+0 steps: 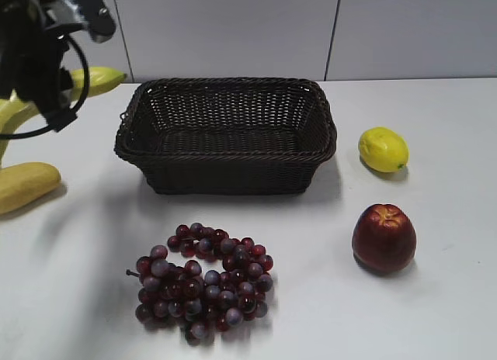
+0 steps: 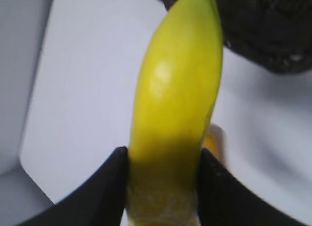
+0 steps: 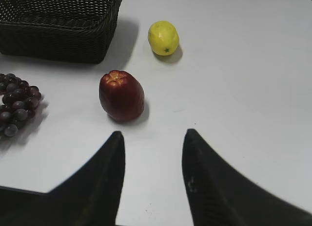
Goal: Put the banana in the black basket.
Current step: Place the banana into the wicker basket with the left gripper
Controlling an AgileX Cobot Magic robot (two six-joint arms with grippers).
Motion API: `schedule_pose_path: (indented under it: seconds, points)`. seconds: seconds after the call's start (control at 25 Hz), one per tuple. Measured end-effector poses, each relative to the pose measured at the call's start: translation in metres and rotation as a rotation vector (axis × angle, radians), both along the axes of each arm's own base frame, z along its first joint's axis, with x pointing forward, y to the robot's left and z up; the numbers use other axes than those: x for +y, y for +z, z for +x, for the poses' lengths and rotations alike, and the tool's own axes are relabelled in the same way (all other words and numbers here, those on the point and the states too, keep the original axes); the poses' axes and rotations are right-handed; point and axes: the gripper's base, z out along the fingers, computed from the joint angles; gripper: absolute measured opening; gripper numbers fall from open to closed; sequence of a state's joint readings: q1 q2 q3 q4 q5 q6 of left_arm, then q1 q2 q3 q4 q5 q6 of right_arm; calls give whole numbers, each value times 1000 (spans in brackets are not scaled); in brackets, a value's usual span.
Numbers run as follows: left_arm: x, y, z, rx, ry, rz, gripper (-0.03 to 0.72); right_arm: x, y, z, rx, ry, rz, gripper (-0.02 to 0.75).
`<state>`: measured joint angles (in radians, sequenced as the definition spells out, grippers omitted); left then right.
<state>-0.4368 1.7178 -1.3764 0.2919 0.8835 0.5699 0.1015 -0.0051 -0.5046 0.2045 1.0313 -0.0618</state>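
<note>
White surface: left tool clamped on banana, airborne left of black basket. Right tool released, holding nothing.

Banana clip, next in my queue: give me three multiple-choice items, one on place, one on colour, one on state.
1. Where is the banana?
A. in the black basket
B. between the left pincer's fingers
C. beside the apple

2. What colour is the grape bunch?
A. green
B. dark red-purple
C. yellow

3. How is the right pincer?
A. open, holding nothing
B. shut on the lemon
C. shut on the apple

Answers: 1 B, the left wrist view shows both fingers pressed against it. 2 B, plain in the exterior view. 3 A, bare table shows between its fingers.
</note>
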Motion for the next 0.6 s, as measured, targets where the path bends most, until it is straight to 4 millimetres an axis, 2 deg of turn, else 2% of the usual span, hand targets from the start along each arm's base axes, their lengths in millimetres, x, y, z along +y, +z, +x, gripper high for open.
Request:
schedule_pose_path:
  seconds: [0.16,0.28,0.4,0.6]
  points:
    - [-38,6,25,-80,-116,12,401,0,0,0,0,0,0,299]
    - [-66,3,39,-120,-226,64,401,0,0,0,0,0,0,299]
    - [-94,-5,49,-161,-308,108,401,0,0,0,0,0,0,299]
    - [-133,-27,53,-198,-405,106,401,0,0,0,0,0,0,299]
